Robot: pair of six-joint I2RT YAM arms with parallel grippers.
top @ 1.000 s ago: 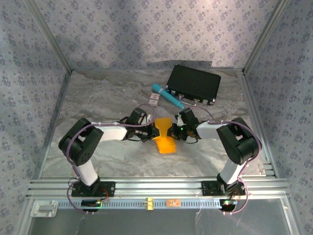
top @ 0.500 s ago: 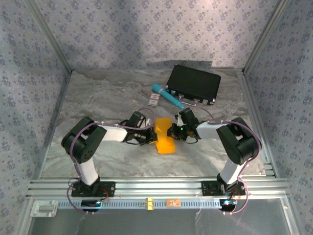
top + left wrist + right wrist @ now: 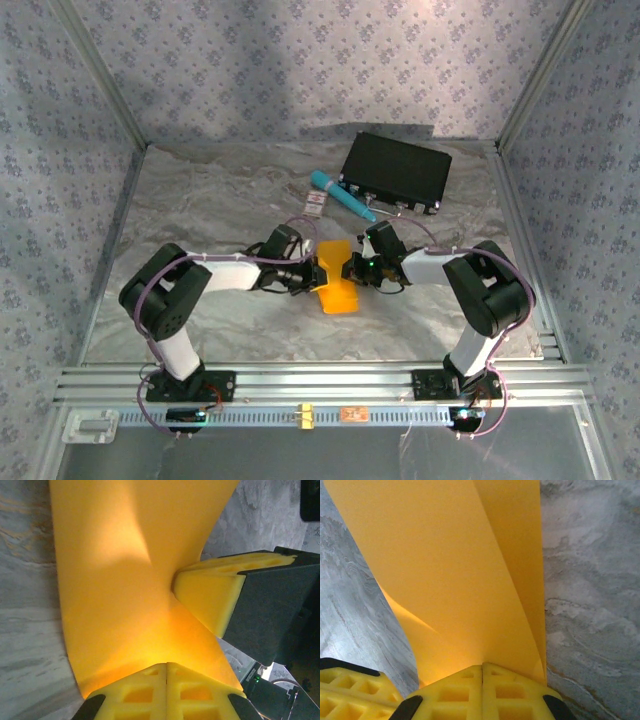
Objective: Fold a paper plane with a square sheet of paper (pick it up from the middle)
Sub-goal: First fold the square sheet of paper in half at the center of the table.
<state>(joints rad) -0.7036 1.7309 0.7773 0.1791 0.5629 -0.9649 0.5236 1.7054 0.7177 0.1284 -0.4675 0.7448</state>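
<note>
The square sheet of paper (image 3: 336,276) is orange-yellow and bent, pinched in at its middle, with both ends flaring out over the marble table. My left gripper (image 3: 309,270) is shut on its left edge and my right gripper (image 3: 356,267) is shut on its right edge. In the left wrist view the sheet (image 3: 125,580) spreads up from my shut left gripper (image 3: 166,665), and the right gripper's yellow fingers (image 3: 215,595) press into the far edge. In the right wrist view the sheet (image 3: 460,580) rises from my shut right gripper (image 3: 482,666), showing a long crease; the left gripper's fingers (image 3: 345,690) sit at the lower left.
A black case (image 3: 396,172) lies at the back right. A teal pen (image 3: 340,195) and a small white-and-red card (image 3: 315,203) lie just in front of it, close behind the grippers. Metal frame rails (image 3: 300,380) line the table's near edge.
The left arm's elbow shifted a little to the right and back again. Both grippers and the sheet stay almost where they were.
</note>
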